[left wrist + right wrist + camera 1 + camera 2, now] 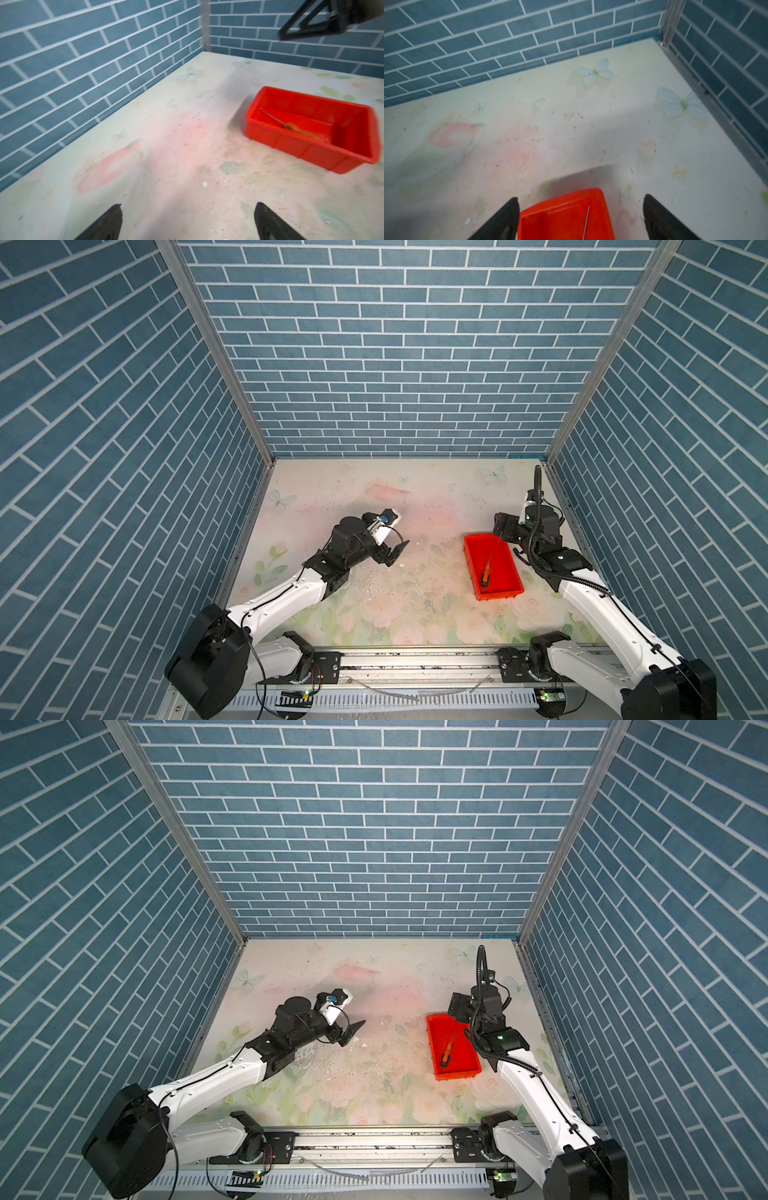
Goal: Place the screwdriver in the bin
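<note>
The red bin (pixel 506 572) (pixel 466 1054) stands on the right of the table. The screwdriver (pixel 486 570) (pixel 448 1050) lies loose inside it, orange handle toward the front, thin shaft pointing to the far wall. My right gripper (pixel 502 530) (pixel 459 1011) hovers open over the bin's far end. In the right wrist view the gripper (pixel 580 202) holds nothing; the bin (pixel 560 220) and the screwdriver shaft (pixel 586 222) lie below. My left gripper (pixel 395 553) (pixel 353 1033) (pixel 188 207) is open and empty over the table's middle, and its wrist view shows the bin (pixel 280 141) with the blurred screwdriver (pixel 299 129).
Blue brick-pattern walls close the table in on three sides, and the right wall (pixel 573 506) runs close behind my right arm. Small white crumbs (pixel 368 591) dot the floral tabletop. A metal rail (pixel 415 659) runs along the front edge.
</note>
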